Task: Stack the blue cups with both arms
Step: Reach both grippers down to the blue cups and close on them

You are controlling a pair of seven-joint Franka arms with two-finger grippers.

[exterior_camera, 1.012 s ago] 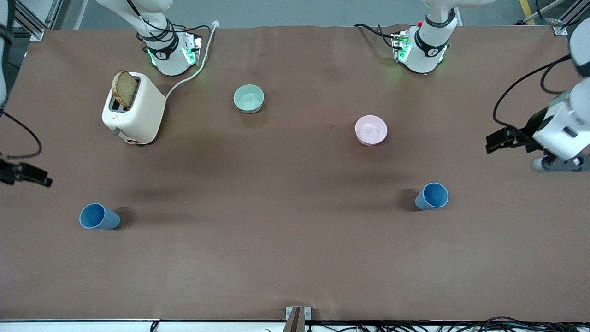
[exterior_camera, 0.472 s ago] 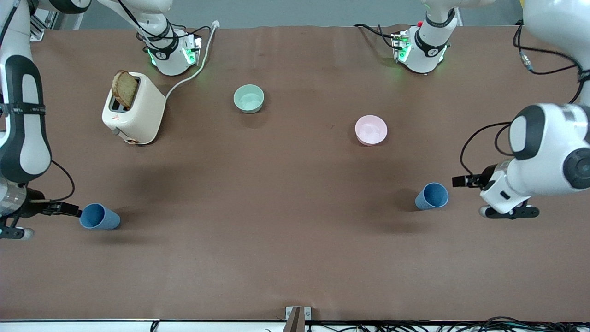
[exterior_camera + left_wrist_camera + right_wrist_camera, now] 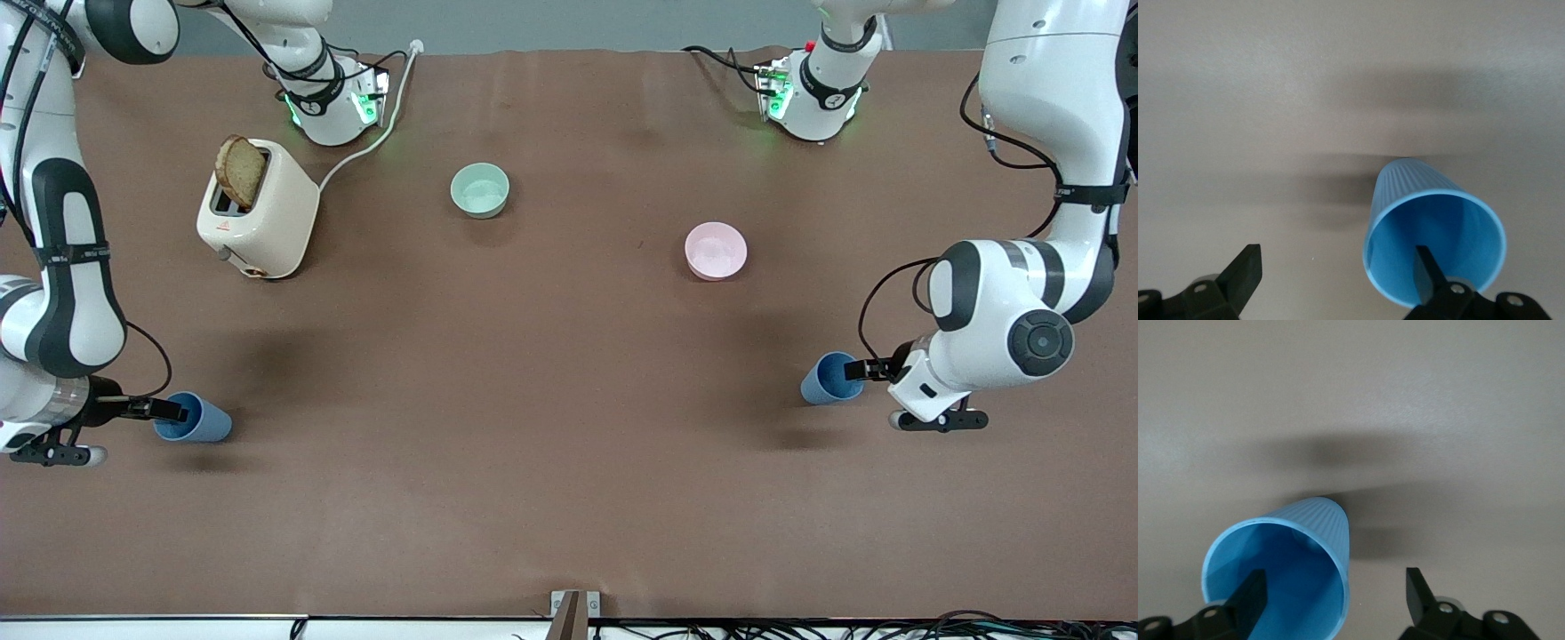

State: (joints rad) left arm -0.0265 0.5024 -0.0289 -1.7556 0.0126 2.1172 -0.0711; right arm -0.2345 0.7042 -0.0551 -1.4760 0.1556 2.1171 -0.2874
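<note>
**At both ends of the table, open jaws astride blue cups**

Toward the left arm's end of the table [image 3: 551,427], standing on its base: one blue cup [image 3: 827,380] [image 3: 1431,200], nearer the front camera than the pink bowl [image 3: 716,251]. At its rim, the left gripper [image 3: 858,367] [image 3: 1337,257], spread wide, gripping nothing; one finger [image 3: 1426,270] dipped inside the mouth, the other [image 3: 1245,267] well clear of the ribbed wall.

Toward the right arm's end, likewise upright: second blue cup [image 3: 200,420] [image 3: 1305,533], nearer the front camera than the toaster [image 3: 267,213]. Over its mouth, the right gripper [image 3: 173,411] [image 3: 1335,577], also parted and not clamped; one finger [image 3: 1251,593] inside the cup, its mate [image 3: 1417,590] outside, apart from the wall.

Cups well apart from each other. Between the two bases' side and the cups: pale green bowl [image 3: 480,189], pink bowl, and toaster with a bread slice [image 3: 240,171] upright in its slot.
</note>
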